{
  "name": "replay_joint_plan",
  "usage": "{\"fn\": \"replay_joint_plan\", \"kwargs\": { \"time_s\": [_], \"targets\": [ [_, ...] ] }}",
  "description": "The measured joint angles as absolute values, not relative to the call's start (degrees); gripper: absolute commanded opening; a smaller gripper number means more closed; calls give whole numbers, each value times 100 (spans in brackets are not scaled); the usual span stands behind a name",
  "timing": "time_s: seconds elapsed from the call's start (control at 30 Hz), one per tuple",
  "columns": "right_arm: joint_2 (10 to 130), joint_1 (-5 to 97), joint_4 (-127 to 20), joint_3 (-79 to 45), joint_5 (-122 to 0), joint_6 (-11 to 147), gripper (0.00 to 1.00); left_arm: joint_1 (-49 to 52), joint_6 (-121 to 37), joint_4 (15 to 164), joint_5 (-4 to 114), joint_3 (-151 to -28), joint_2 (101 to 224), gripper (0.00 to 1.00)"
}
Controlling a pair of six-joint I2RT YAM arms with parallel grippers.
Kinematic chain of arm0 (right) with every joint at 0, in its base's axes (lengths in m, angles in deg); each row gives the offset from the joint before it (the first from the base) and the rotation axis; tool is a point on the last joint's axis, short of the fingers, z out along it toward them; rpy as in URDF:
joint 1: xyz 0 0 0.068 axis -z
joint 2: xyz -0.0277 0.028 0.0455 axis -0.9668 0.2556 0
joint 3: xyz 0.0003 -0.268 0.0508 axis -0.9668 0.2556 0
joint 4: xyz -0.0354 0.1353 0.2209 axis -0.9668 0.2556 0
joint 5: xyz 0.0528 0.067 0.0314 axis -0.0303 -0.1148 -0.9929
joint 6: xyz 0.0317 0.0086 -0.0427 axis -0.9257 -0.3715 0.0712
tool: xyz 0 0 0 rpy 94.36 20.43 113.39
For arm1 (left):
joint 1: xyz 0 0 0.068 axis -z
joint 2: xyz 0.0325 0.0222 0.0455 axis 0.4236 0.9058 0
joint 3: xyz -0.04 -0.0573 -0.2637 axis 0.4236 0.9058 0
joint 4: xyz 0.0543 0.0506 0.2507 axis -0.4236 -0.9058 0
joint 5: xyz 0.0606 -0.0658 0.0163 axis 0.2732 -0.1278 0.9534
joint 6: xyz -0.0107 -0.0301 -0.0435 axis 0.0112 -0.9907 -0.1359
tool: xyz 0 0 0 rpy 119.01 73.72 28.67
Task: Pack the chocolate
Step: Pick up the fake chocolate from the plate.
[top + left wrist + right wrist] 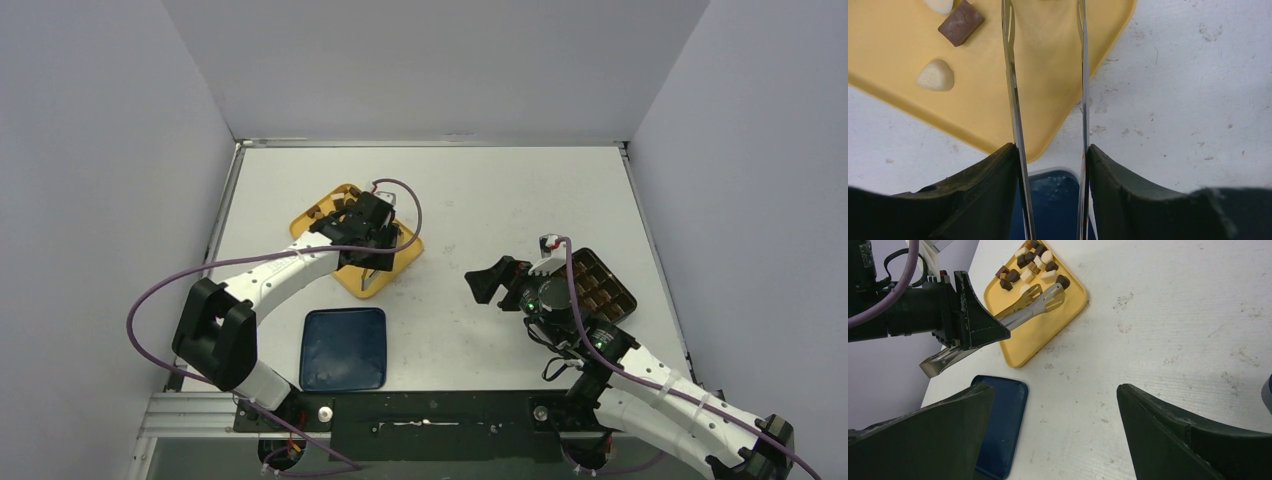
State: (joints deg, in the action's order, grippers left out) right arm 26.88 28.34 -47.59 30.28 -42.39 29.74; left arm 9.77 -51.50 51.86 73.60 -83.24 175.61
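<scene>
While tongs [1048, 297] span the yellow tray [1033, 342], chocolate [1030, 264] clusters beyond.

Soft, even light falls from above; the white worktop [520, 200] is bright, with only faint, short shadows. The tongs [1015, 115] catch thin glints. The left end effector [1051, 151] looks soft, close to its lens.
</scene>
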Motion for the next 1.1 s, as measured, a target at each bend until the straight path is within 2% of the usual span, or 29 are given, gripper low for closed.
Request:
{"fn": "replay_joint_plan", "kwargs": {
  "time_s": [0.27, 0.7, 1.1],
  "targets": [
    [2660, 2834, -4744, 3028, -4199, 2985, 100, 979, -5144, 5389, 7345, -8326, 17701, 45],
    [2465, 2834, -4532, 2986, -4110, 3066, 100, 1145, -5120, 5451, 7452, -8335, 17823, 26],
    [2323, 2832, -4202, 2501, -3992, 3147, 100, 1534, -5120, 5418, 7515, -8343, 17277, 25]
  ]
}}
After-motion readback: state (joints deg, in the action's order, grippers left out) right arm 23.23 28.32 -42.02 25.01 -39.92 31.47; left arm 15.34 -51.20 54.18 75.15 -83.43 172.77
